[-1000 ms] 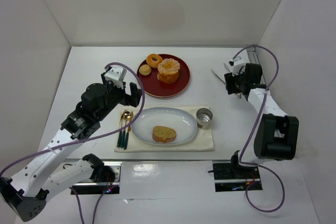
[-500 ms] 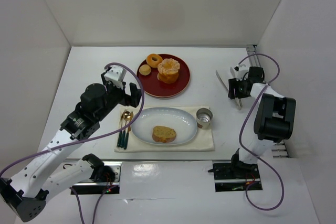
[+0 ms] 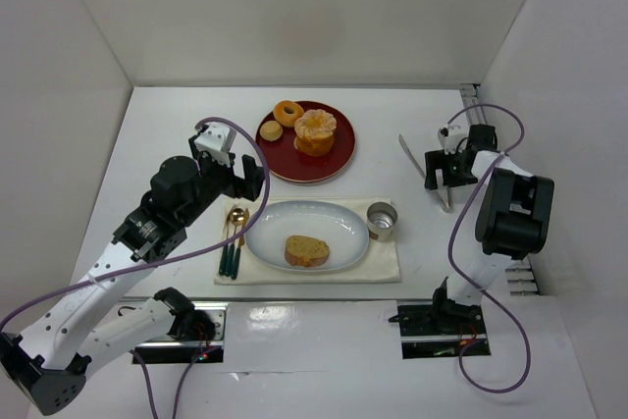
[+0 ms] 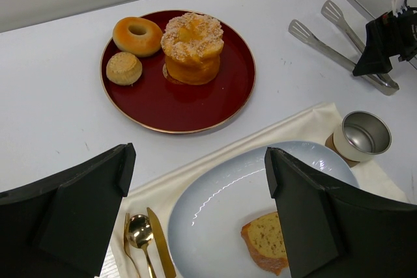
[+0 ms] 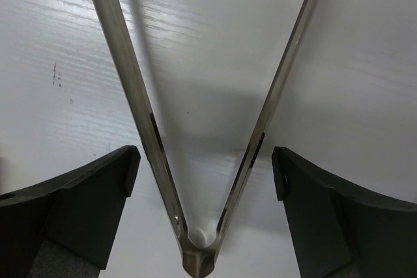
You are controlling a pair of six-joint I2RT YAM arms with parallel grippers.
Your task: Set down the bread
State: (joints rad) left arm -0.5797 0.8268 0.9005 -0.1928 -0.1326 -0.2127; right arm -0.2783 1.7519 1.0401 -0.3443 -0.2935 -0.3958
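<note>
The bread [image 3: 307, 250], a golden-crusted slice with a tan face, lies flat on the pale blue oval plate [image 3: 265, 227]. The left wrist view shows the bread [image 4: 268, 239] on the plate [image 4: 208, 206], partly hidden by one finger. My left gripper [image 3: 238, 182] hangs open and empty above the plate's left end [image 4: 199, 157]. At the right of the table, my right gripper [image 3: 442, 172] stands open. Its fingers straddle the hinge end of metal tongs [image 5: 130, 83] without touching them [image 5: 205, 157]. The tongs [image 3: 417, 156] lie on the table.
A red plate [image 3: 339, 166] behind the oval plate holds a donut [image 3: 287, 112], an orange-glazed pastry [image 3: 315, 131] and a small biscuit [image 3: 271, 130]. A metal cup [image 3: 382, 221] and gold cutlery [image 3: 234, 233] rest on the cream placemat [image 3: 388, 262]. White walls close in three sides.
My right gripper lowered the tongs to the table and opened, letting them go; that arm is still reaching out to them. The left arm and the bread have not moved.
</note>
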